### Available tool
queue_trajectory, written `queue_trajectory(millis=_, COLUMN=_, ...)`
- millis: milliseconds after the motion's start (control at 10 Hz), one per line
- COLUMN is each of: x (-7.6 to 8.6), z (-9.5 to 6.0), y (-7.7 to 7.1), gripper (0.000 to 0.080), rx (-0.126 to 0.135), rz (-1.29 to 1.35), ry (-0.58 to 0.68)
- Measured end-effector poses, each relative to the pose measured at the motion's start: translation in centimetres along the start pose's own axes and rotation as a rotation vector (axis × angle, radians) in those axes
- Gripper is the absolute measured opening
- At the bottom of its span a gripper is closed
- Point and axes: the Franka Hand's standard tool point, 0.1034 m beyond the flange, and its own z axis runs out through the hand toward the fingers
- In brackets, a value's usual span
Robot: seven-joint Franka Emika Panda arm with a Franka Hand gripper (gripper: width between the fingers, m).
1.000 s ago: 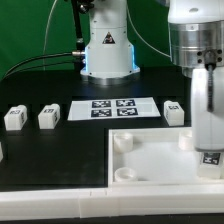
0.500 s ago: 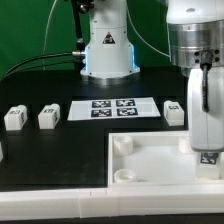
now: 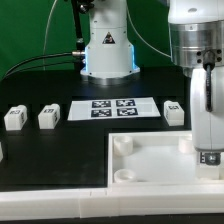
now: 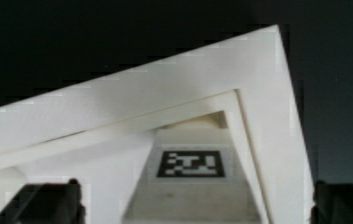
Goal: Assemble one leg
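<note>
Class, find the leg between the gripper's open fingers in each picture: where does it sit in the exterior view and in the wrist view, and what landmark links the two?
Exterior view: the leg stands upright at the exterior view's right edge, between the gripper's open fingers, over the white panel.
Wrist view: the leg fills the lower middle, seen along its length, the panel behind.
Shared landmark: the leg itself.

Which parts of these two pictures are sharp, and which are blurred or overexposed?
Exterior view: the marker board is fairly sharp; the white panel is bright, with little surface detail. Wrist view: soft overall; the leg shows a readable tag; the hand's fingers are dark and blurred.
</note>
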Motion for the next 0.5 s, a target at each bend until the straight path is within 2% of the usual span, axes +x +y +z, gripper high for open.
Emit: queue_trajectory(millis=500, x=-0.16, z=0.02, y=0.08, gripper=0.0649, rx=0.0, rz=-0.013, ry=0.0)
